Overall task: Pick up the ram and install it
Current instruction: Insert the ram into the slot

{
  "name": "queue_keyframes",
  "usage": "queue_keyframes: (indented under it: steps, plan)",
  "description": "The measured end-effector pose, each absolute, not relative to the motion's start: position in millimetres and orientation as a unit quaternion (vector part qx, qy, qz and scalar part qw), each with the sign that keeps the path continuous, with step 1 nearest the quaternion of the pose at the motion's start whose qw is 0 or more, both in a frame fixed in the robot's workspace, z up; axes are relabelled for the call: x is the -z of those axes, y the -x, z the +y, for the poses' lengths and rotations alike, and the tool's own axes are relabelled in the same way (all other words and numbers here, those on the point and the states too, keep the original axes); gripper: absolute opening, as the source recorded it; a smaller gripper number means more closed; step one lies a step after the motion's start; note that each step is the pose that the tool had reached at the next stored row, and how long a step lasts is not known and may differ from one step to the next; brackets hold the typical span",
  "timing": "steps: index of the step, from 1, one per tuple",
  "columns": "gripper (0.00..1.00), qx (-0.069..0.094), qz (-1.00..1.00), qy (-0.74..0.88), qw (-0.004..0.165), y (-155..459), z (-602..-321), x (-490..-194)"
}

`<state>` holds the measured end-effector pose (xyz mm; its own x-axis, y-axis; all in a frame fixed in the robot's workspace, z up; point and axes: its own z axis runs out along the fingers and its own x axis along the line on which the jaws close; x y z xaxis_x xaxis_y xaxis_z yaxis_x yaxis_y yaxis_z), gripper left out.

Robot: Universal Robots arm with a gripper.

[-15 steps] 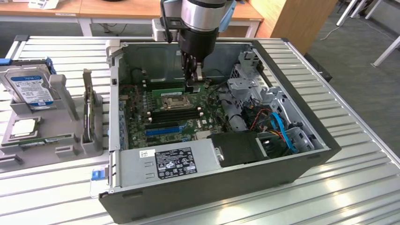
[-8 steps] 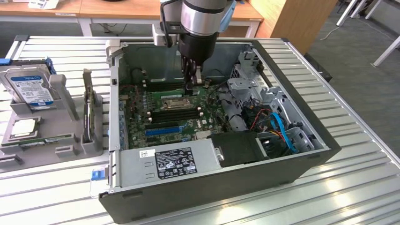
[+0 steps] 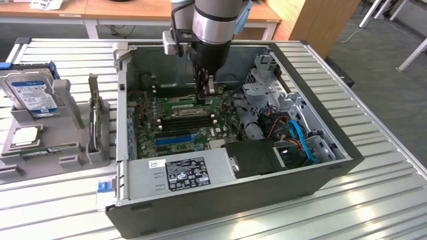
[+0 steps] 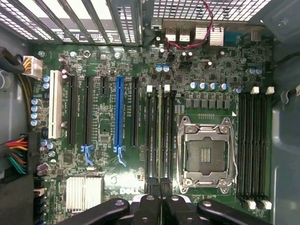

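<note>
A: Why does the arm reach into the computer case (image 3: 320, 170) from straight above?

B: The case lies on its side with the cover off, so the motherboard (image 4: 103, 70) faces upward. The memory slots (image 4: 151, 136) accept a stick only from above and along their length. That is probably the reason for the vertical approach.

A: And the gripper (image 4: 160, 188)?

B: Its fingers (image 4: 148, 210) are brought narrow and pinch the ram (image 4: 160, 136) by its two flat faces. In the wrist view the ram is seen on edge, as a thin green line that runs away from the fingertips.

A: Where is it relative to the slots?

B: It stands between two black slots and parallel with them, beside the empty processor socket (image 4: 205, 154). It seems to be lined up with the slot under it. Whether it is already pressed in, one cannot tell.

A: And the other parts?

B: The hard drive (image 3: 30, 92) and the processor chip (image 3: 25, 136) rest in the grey holder (image 3: 63, 160) at the exterior view's left, well apart from the gripper.
</note>
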<state>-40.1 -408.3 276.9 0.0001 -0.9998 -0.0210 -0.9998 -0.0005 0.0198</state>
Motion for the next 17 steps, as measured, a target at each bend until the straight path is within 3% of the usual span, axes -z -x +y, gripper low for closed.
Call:
queue_keyframes:
  steps: [17]
  plan:
    - [0.12,-0.014,0.707,0.707,0.000,40.1,-408.4,-257.7]
